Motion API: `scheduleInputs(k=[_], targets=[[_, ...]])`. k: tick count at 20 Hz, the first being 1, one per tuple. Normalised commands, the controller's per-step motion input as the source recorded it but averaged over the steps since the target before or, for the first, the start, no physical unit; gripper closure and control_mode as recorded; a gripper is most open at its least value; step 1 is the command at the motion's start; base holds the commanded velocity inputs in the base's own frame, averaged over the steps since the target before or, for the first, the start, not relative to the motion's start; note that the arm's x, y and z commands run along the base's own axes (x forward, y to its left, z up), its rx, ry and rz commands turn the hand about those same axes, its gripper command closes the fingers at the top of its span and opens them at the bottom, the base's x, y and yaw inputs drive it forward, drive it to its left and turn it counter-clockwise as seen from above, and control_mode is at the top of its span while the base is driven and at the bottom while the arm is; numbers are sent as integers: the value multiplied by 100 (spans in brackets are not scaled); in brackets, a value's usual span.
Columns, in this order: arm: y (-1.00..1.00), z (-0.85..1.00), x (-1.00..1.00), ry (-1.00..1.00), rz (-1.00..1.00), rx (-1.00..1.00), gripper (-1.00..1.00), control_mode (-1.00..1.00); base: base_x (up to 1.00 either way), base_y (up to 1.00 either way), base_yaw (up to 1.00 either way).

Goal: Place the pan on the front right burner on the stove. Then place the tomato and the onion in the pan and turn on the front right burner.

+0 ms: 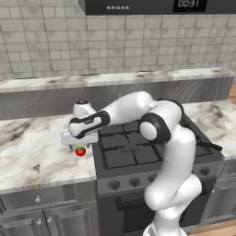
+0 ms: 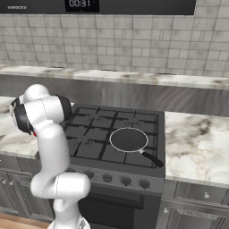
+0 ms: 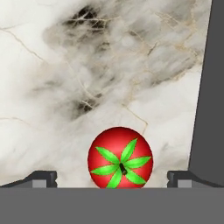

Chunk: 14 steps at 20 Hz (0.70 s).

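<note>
Tomato (image 3: 120, 158) sits on the marble surface (image 3: 65, 87) just left of the stove (image 1: 133, 152), between the tips of our tool (image 3: 112, 179), whose jaws stand wide apart and touch nothing. We judge it light, smooth and round, likely to roll or slip, with skin that bruises; best pinched gently across its widest part. Pan (image 2: 129, 139), hard and matte black, rests on the front right burner (image 2: 134, 154).
</note>
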Motion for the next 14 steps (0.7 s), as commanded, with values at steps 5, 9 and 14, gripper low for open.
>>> scheduleInputs(k=[5, 9, 14], targets=[[0, -10, 3, 0, 0, 0, -100, -100, 0, 0, 0], [0, -19, 8, 0, 0, 0, -100, -100, 0, 0, 0], [0, -17, 5, 0, 0, 0, -100, -100, 0, 0, 0]])
